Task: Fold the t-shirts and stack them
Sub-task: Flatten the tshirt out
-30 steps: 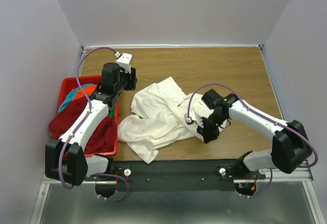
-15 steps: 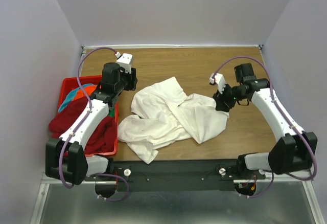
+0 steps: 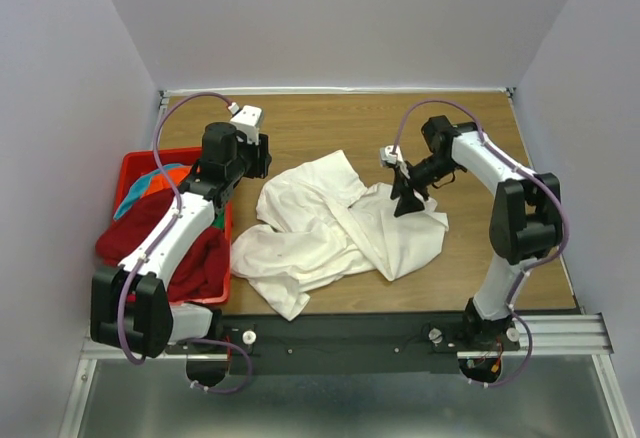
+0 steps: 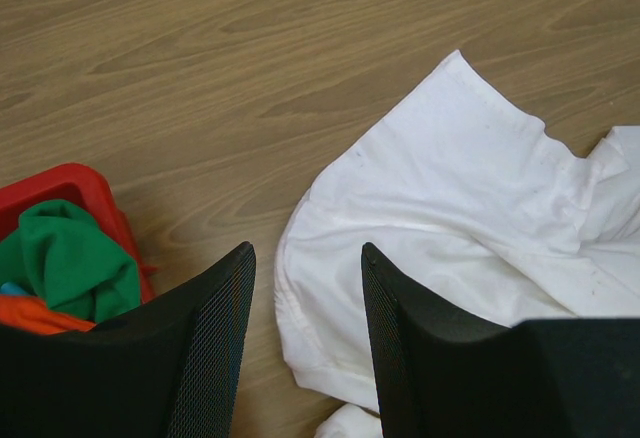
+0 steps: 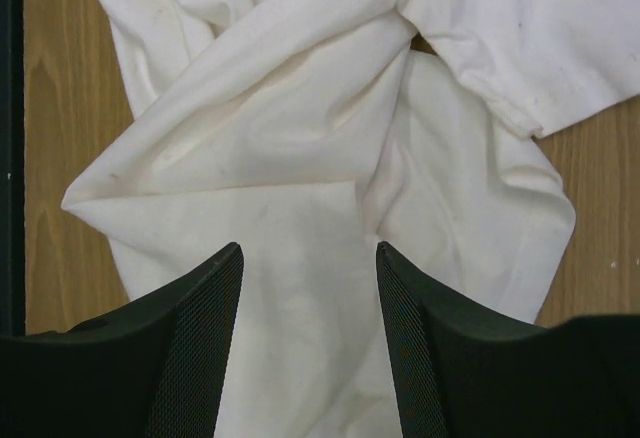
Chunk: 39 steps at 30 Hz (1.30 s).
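Cotton in a rumpled white heap lies on the middle of the wood-grain table [image 3: 340, 123]. This is the large white t-shirt [image 3: 320, 228], its soft folds overlapping. One hemmed short sleeve is spread toward the far side, and a stitched edge shows in the right wrist view. The right gripper [image 5: 310, 248] hangs just above the shirt's right part. Its black, mesh-textured fingers [image 5: 200, 358] are parted, with only cloth below them and nothing pinched between. The left gripper [image 4: 305, 250] is likewise spread and empty. It is poised over the shirt's left edge and the bare wood beside it, near a corner of the red plastic basket [image 3: 128, 163]. The basket sits at the table's left edge, rounded at its corners, and is heaped with the other t-shirts. A dark red one [image 3: 190, 258] spills over its near side, with an orange one [image 3: 172, 171] and a teal one [image 3: 133, 198] toward the far end. A green one [image 4: 70, 258] is bunched in the corner nearest the left gripper.
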Available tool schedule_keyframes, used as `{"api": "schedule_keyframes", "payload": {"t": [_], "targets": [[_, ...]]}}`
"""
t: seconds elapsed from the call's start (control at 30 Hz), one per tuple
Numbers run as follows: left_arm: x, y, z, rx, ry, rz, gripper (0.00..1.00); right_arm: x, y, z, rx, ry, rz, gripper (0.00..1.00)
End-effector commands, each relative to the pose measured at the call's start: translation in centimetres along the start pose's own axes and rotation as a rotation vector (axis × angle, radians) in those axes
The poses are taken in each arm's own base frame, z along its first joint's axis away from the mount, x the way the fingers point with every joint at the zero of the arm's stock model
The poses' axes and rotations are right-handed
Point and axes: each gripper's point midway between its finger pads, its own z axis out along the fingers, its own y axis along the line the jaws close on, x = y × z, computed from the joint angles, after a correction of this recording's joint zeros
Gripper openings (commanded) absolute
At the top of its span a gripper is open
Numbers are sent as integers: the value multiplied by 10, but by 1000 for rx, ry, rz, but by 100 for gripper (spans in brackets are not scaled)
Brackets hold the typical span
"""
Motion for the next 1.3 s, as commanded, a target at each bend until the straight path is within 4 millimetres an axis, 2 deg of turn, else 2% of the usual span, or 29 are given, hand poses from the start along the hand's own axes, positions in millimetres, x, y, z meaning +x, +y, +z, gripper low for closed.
{"api": "schedule_keyframes", "payload": {"t": [0.0, 0.2, 0.33, 0.4, 0.47, 0.5, 0.6, 0.63, 0.7, 0.83, 0.87, 0.93, 1.03, 1.1, 1.17, 1.23, 1.27], "targets": [[-8, -2, 1, 15, -14, 17, 55, -3, -6, 17, -82, -4, -47, 63], [-7, -2, 1, 17, -12, 15, 55, 10, -15, 37, -112, 43, 5, 62], [-7, -3, 2, 22, -9, 15, 55, 17, -15, 49, -136, 71, 31, 59], [-6, -3, 1, 23, -9, 15, 55, 18, -14, 53, -143, 72, 47, 52], [-7, -3, 1, 22, -11, 16, 55, 16, -13, 54, -145, 72, 55, 41], [-8, -3, 1, 22, -14, 17, 55, 13, -13, 53, -140, 71, 67, 26], [-7, -3, 1, 23, -12, 17, 55, 7, -16, 46, -111, 84, 81, 5], [-8, -4, 0, 23, -15, 18, 55, 5, -18, 39, -82, 100, 71, 1], [-8, -3, 0, 22, -15, 17, 55, 1, -22, 30, -39, 105, 82, 1], [-10, -4, -1, 26, -21, 17, 55, -5, -33, -1, 83, 94, 94, 1], [-11, -4, -2, 26, -23, 17, 55, -7, -39, -16, 146, 80, 110, 0], [-11, -5, -2, 29, -24, 17, 55, -6, -46, -32, 215, 69, 137, 0], [-12, -6, -3, 34, -29, 16, 55, 8, -62, -69, 370, 48, 224, 1], [-12, -6, -3, 36, -29, 16, 55, 12, -70, -87, 454, 24, 259, 1], [-13, -7, -3, 39, -32, 17, 55, 26, -74, -97, 523, 26, 323, 1], [-13, -7, -3, 40, -30, 16, 55, 40, -83, -121, 625, -8, 387, 0], [-13, -7, -3, 42, -30, 17, 55, 55, -91, -135, 699, -14, 421, 1]]}}
